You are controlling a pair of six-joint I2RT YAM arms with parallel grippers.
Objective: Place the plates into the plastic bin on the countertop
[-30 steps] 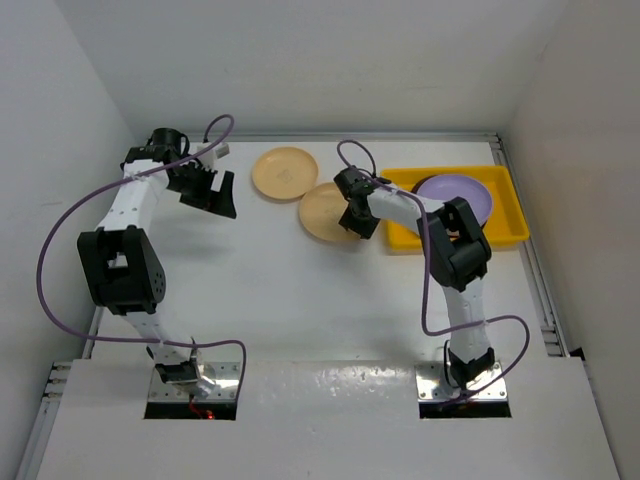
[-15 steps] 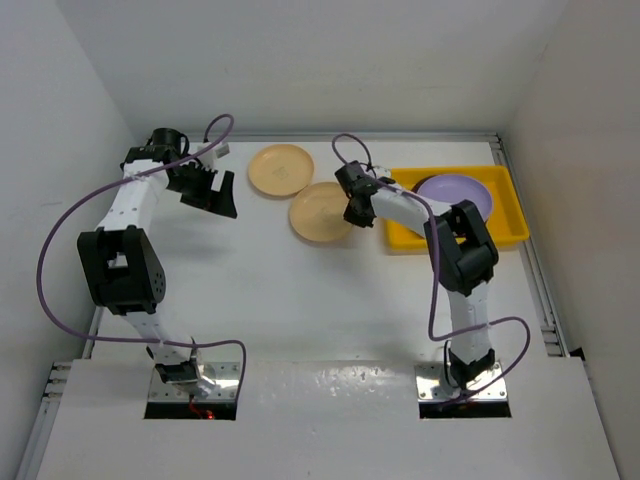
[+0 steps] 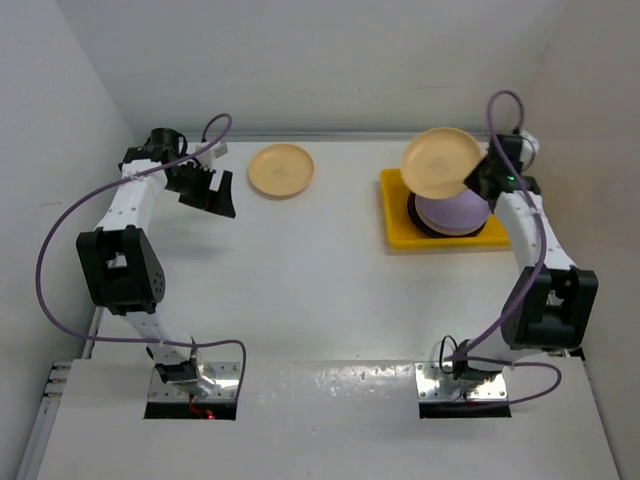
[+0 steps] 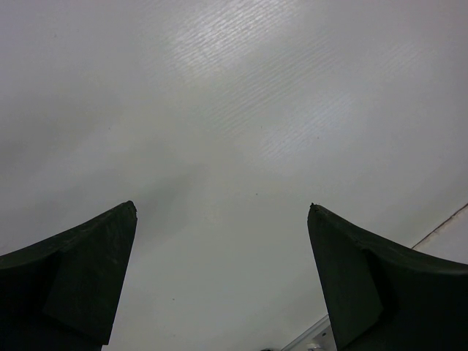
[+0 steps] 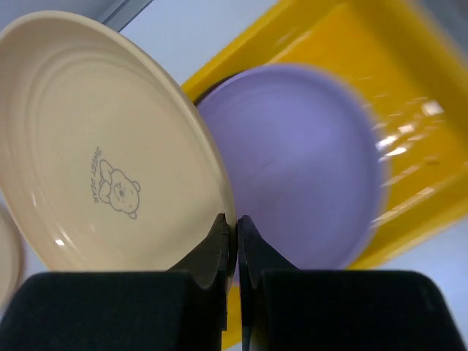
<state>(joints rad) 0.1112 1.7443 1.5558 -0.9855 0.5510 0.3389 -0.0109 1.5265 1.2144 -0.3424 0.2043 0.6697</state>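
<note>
My right gripper (image 3: 478,176) is shut on the rim of a pale orange plate (image 3: 440,162) and holds it tilted in the air above the yellow plastic bin (image 3: 396,232). In the right wrist view the gripper (image 5: 236,219) pinches this plate (image 5: 95,153), which has a small bear print. A lavender plate (image 3: 455,213) lies in the bin on a dark plate beneath it; it also shows in the right wrist view (image 5: 300,168). A second pale orange plate (image 3: 281,170) lies on the countertop at the back. My left gripper (image 3: 218,194) is open and empty at the far left; its view shows only bare white surface.
White walls enclose the countertop (image 3: 300,290) on the left, back and right. A metal edge strip (image 3: 545,300) runs along the right side. Purple cables loop from both arms.
My right gripper lifted the pale orange plate off the countertop and swung it right, from beside the bin's left edge to above the bin. The left arm has not moved.
</note>
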